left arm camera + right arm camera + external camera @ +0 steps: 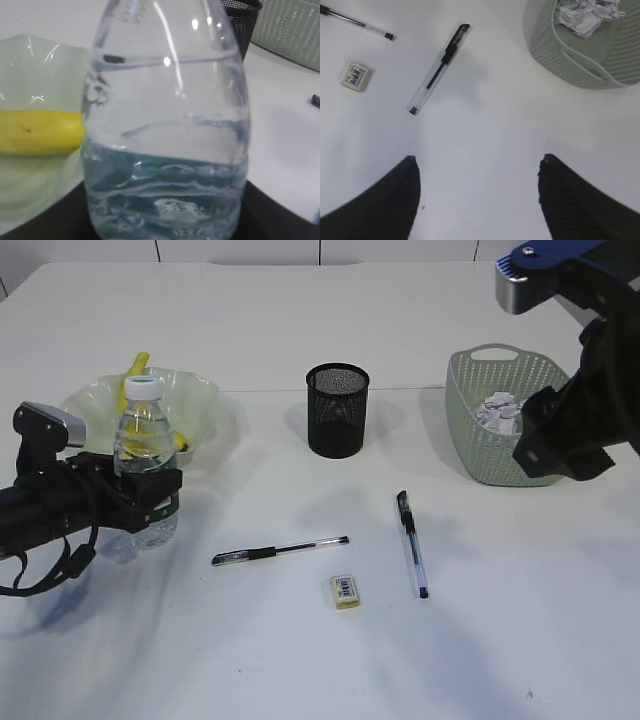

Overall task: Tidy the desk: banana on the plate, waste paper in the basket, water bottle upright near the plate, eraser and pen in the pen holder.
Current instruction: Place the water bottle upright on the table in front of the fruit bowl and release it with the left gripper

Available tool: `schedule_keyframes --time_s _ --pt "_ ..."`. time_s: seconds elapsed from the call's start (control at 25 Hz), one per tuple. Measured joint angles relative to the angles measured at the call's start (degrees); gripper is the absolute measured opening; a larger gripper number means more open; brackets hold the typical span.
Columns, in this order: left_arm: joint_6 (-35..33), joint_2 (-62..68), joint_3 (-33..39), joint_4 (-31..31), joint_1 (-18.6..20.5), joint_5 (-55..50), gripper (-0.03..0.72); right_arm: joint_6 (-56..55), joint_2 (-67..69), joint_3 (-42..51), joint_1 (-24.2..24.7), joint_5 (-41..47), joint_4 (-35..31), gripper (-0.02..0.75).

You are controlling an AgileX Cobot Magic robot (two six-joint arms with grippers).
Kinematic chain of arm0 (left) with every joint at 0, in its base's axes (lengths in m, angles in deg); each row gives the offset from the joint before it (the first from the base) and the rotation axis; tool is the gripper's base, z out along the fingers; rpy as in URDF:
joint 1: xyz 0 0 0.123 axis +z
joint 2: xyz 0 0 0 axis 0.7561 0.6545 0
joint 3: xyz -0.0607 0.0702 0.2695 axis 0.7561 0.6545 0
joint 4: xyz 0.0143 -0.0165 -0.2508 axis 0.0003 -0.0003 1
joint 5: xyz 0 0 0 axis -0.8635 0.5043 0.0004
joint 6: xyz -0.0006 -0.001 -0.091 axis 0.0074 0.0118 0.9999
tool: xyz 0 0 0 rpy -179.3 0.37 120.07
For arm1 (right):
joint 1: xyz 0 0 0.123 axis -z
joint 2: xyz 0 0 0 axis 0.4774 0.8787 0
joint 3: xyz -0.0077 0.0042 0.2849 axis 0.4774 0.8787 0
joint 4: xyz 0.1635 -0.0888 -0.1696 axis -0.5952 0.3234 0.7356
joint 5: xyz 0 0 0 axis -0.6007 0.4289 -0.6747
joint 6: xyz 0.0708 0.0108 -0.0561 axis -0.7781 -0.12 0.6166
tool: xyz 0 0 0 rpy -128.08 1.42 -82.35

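I had plenty of open table (520, 640) toward the near edge and on the right; the middle was cluttered w/ two pens and an eraser (345, 591). One pen (280, 550) lay nearly crosswise, the other pen (411, 543) nearly lengthwise, eraser between them, all apart. The pen holder (337, 410) stood behind them, nothing in it that I could see. Left gripper (150, 502) was clamped round the bottle (146, 455), which stood upright, part full, white cap on, just beside the plate (200, 405). Banana (40, 131) lay on the plate. Right gripper (477, 195) hung spread wide, holding nothing, above bare table near the basket (480, 430), crumpled paper (585, 15) inside.
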Motion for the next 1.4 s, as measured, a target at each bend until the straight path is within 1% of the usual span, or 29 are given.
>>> schedule_keyframes --time_s 0.24,0.6,0.72,0.88,1.16,1.4 --pt "-2.1 1.1 -0.3 2.7 0.0 1.2 0.400 0.0 0.0 0.0 0.0 0.0 0.4 0.549" --pt "-2.4 2.8 -2.2 2.7 0.0 2.5 0.403 0.0 0.0 0.0 0.0 0.0 0.5 0.549" --pt "-2.5 2.9 -2.2 2.7 0.0 2.5 0.428 0.0 0.0 0.0 0.0 0.0 0.5 0.549" --pt "-2.6 2.9 -2.2 2.4 0.0 2.5 0.482 0.0 0.0 0.0 0.0 0.0 0.5 0.549" --pt "-2.7 2.9 -2.2 0.5 0.0 2.3 0.506 0.0 0.0 0.0 0.0 0.0 0.5 0.549" --pt "-2.7 2.9 -2.2 0.0 0.0 1.7 0.561 0.0 0.0 0.0 0.0 0.0 0.6 0.549"
